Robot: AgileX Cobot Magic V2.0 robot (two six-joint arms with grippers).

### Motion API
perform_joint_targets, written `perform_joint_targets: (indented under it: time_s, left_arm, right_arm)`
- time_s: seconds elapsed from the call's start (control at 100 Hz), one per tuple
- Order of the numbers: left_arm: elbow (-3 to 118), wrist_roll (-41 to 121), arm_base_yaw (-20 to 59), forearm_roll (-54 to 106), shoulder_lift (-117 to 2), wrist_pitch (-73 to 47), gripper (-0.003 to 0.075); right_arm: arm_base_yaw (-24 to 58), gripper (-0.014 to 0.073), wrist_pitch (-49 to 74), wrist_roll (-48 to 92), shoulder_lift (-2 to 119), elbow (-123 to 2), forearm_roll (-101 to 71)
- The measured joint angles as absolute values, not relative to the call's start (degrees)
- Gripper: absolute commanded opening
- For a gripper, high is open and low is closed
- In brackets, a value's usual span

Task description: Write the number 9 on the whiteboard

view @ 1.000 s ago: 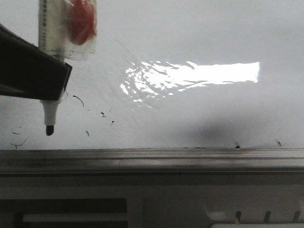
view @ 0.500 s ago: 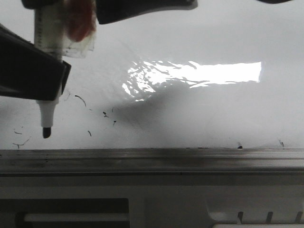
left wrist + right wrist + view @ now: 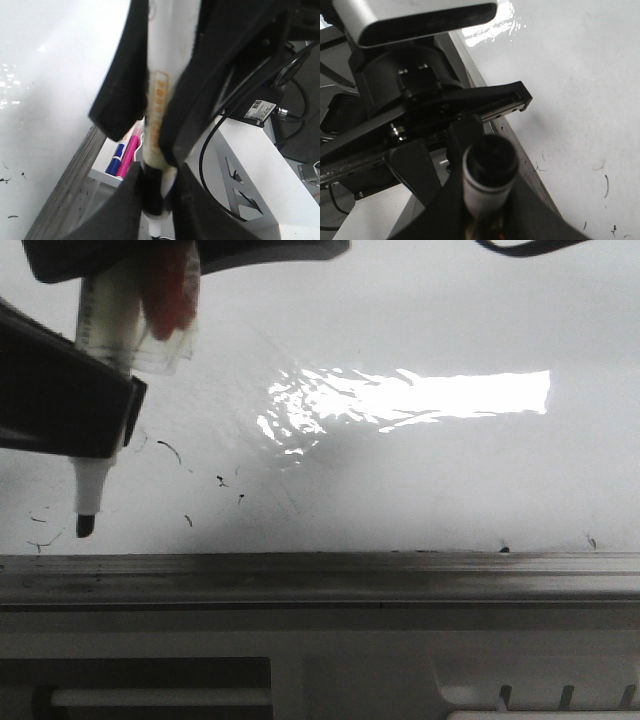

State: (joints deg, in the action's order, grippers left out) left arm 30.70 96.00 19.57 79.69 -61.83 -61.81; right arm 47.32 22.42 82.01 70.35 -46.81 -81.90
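The whiteboard [image 3: 420, 480] fills the front view, with a bright glare patch and a grey rail [image 3: 320, 570] along its lower edge. No number 9 shows on it, only small black flecks. My left gripper [image 3: 112, 425] is shut on a white marker [image 3: 100, 320], whose black tip [image 3: 85, 526] points down just above the rail. In the left wrist view the marker [image 3: 157, 115] runs between the gripper's [image 3: 157, 200] fingers. My right gripper [image 3: 180, 260] sits over the marker's upper end. In the right wrist view its fingers [image 3: 487, 200] close round that black-ended barrel [image 3: 489, 165].
Scattered black flecks [image 3: 220, 480] lie on the board right of the tip. A tray with blue and pink markers [image 3: 125, 150] hangs below the rail [image 3: 65, 200]. Black cables [image 3: 250, 85] hang behind the left arm. A white shelf [image 3: 350, 680] lies under the rail.
My right gripper has come down from the top onto the marker's upper end. The marker has tilted and its tip has moved slightly down and left.
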Motion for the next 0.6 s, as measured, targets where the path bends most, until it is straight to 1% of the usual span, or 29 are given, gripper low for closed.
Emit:
perform_joint_targets:
  time_s: [0.05, 0.17, 0.19, 0.2, 0.21, 0.24, 0.33, 0.4, 0.52, 0.6]
  left_arm:
    - [30.7, 96.0, 19.6, 79.6, -61.7, -61.9, 0.0125]
    - [30.7, 94.1, 19.6, 80.0, -59.5, -62.5, 0.0388]
    - [30.7, 93.6, 19.6, 80.1, -58.8, -62.7, 0.0412]
    - [30.7, 93.4, 19.5, 80.1, -58.3, -62.8, 0.0441]
    - [30.7, 92.9, 19.5, 80.1, -58.0, -63.0, 0.0441]
    - [30.7, 92.1, 19.1, 80.1, -56.9, -63.6, 0.0474]
    - [30.7, 88.8, 17.9, 79.3, -52.3, -64.6, 0.048]
    - [30.7, 86.0, 16.5, 78.4, -48.1, -64.9, 0.0463]
    - [30.7, 81.3, 15.1, 77.9, -41.6, -64.3, 0.0406]
    - [30.7, 78.1, 14.9, 77.9, -38.3, -62.3, 0.0368]
  right_arm:
    - [47.3, -0.0064, 22.6, 82.0, 70.3, -46.8, -81.6]
    - [47.3, -0.0064, 22.6, 80.5, 69.4, -46.8, -79.1]
    - [47.3, -0.0064, 22.5, 79.8, 69.0, -46.8, -78.2]
    - [47.3, -0.0064, 22.5, 79.5, 68.9, -46.8, -77.6]
    - [47.3, -0.0064, 22.5, 79.0, 68.6, -46.8, -77.2]
    - [47.2, -0.0064, 22.3, 77.8, 67.9, -46.8, -75.5]
    - [47.1, -0.0064, 22.3, 72.2, 65.4, -46.8, -68.1]
    - [47.1, -0.0064, 23.5, 66.7, 63.4, -46.8, -60.3]
    - [47.1, -0.0064, 28.6, 56.4, 60.3, -46.8, -44.3]
    - [47.1, -0.0064, 34.1, 50.2, 58.6, -47.4, -34.1]
